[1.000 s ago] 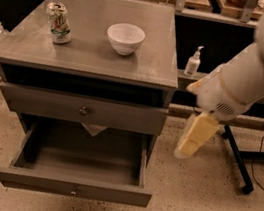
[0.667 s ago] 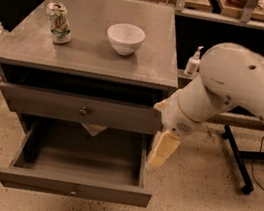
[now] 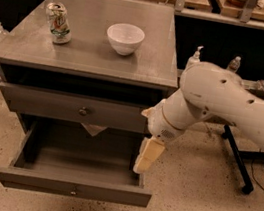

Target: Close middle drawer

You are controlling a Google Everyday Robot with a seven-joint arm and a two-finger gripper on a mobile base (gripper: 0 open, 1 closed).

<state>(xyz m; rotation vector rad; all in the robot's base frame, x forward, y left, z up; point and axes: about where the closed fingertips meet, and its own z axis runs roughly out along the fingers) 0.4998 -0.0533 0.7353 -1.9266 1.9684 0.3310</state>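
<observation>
A: Where's the gripper (image 3: 142, 165)?
B: Hanging tip-down at the right side of the middle drawer (image 3: 106, 192), just under the right end of the top drawer (image 3: 46, 104). The tip is over the drawer's right wall. Can't tell if it touches.
A: Jaws?
B: Fully open, nothing held.
A: Change from a second ago?
B: The arm (image 3: 224, 101) has swung left. Before, the gripper was off to the right of the table (image 3: 80, 55), clear of the drawers. Then it moved closer, and now it's at the drawer's edge. The white elbow has come in too and now sits near the table's right front corner.
A: Middle drawer?
B: Same place, pulled far out, box open, front panel and small knob toward the camera. No visible shift.
A: Tabletop?
B: The can (image 3: 58, 22) is at the left and the white bowl (image 3: 125, 38) near the centre, both where they were.
</observation>
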